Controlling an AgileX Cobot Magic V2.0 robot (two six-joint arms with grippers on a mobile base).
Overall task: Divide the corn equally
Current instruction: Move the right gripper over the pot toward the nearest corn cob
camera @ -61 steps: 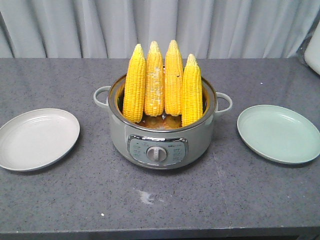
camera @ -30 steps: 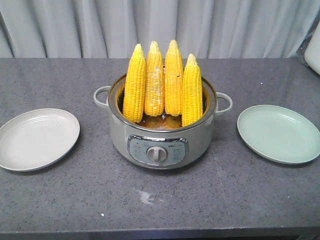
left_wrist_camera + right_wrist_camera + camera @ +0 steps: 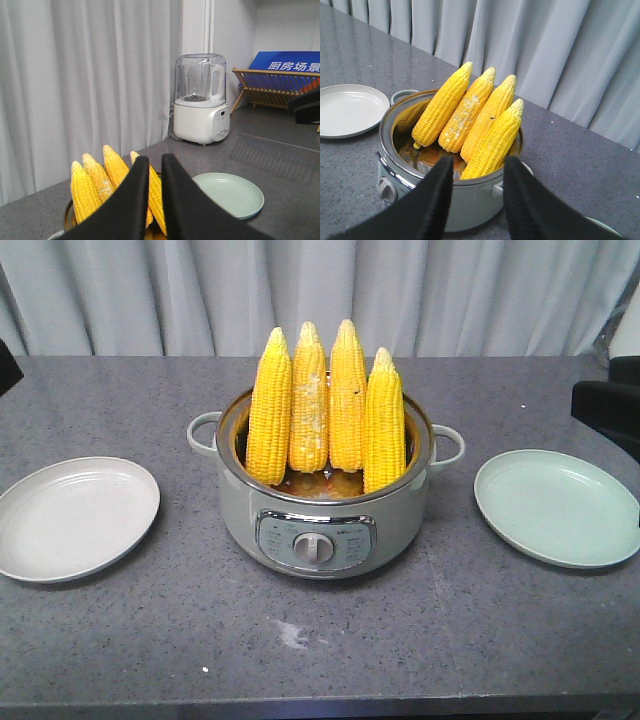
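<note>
Right gripper (image 3: 476,170): spread wide, holding nothing, just short of the pot (image 3: 465,207).
Left gripper (image 3: 155,159): fingers barely parted, holding nothing, near the cobs' side.
Corn (image 3: 470,117): four cobs standing tips-up in the pot, long axes near vertical.
Key relation: front-right cob (image 3: 495,140) lies straight ahead of the right gripper, likely the readier arm.
Plates: white plate (image 3: 75,517) and green plate (image 3: 556,506) flank the pot, neither holding corn.

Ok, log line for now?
corn: four standing in cooker | white plate, green plate: no corn | left end effector: narrowly open, empty | right end effector: open, empty
</note>
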